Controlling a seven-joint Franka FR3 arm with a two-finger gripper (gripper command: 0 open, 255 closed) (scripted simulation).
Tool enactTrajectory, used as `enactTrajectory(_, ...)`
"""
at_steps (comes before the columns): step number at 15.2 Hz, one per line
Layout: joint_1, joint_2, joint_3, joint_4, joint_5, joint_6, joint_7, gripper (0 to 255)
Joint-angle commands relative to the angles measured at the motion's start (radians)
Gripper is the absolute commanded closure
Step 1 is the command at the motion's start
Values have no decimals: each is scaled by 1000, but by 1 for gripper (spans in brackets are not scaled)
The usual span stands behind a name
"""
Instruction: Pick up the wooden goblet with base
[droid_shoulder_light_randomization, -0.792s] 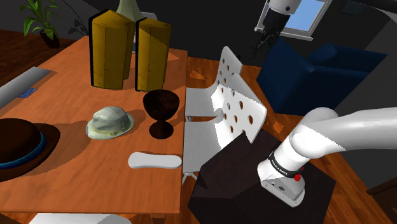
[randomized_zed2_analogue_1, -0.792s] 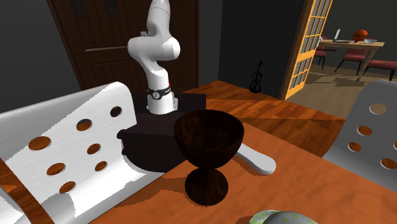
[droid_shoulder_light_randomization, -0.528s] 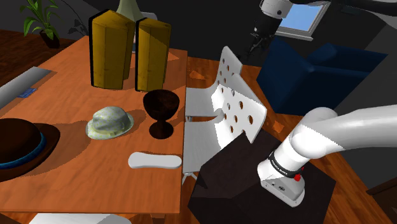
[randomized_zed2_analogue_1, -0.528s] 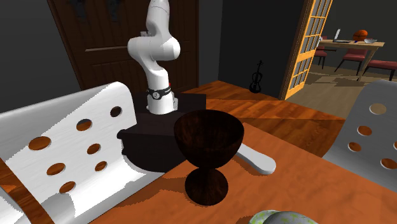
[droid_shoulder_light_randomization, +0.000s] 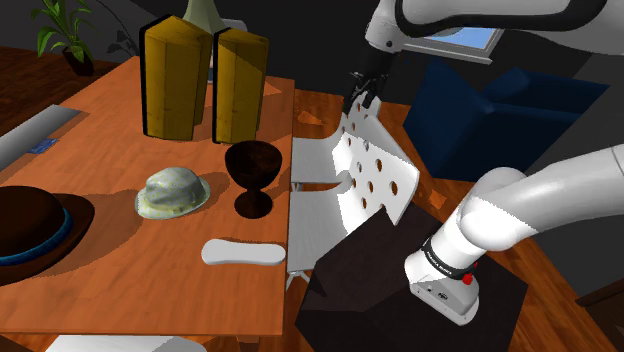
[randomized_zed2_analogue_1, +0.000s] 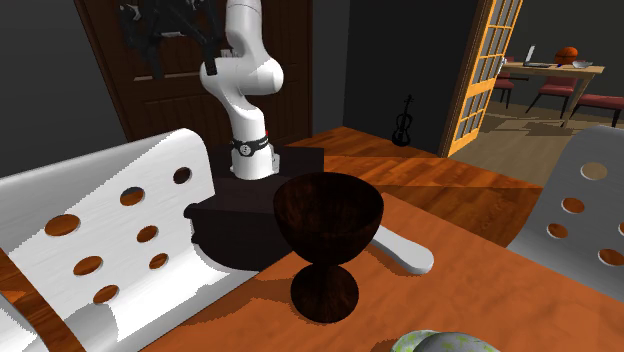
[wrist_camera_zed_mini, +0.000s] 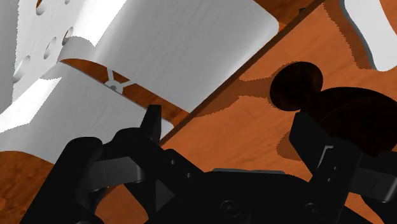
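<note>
Black gripper (droid_shoulder_light_randomization: 362, 92) hangs high in the air over the top of the white chair (droid_shoulder_light_randomization: 365, 170). Its two fingers (wrist_camera_zed_mini: 153, 124) stand wide apart with nothing between them, ready, I think, to fit around the cup. The dark brown goblet (droid_shoulder_light_randomization: 252, 176) stands upright on its round base on the orange table (droid_shoulder_light_randomization: 120, 130), close to the edge, so it looks easy to reach. In the shoulder view the gripper is at about 2 o'clock from the goblet and well apart from it. A pale green hat (droid_shoulder_light_randomization: 173, 191) lies near the goblet at its 9 o'clock, so coming in from the chair side seems safest. The chair sits between the stand (droid_shoulder_light_randomization: 400, 290) and the table, which is likely why the arm goes over it
</note>
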Motion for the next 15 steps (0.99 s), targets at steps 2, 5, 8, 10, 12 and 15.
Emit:
enactTrajectory(2, 21, 74, 26, -1, 29, 80, 22, 0)
enactTrajectory(5, 42, 158, 52, 14, 54, 153, 42, 0)
enactTrajectory(8, 62, 248, 77, 40, 75, 222, 60, 0)
enactTrajectory(10, 74, 310, 94, 63, 87, 264, 73, 0)
enactTrajectory(12, 86, 374, 110, 91, 96, 304, 85, 0)
enactTrajectory(15, 104, 471, 132, 142, 105, 358, 104, 0)
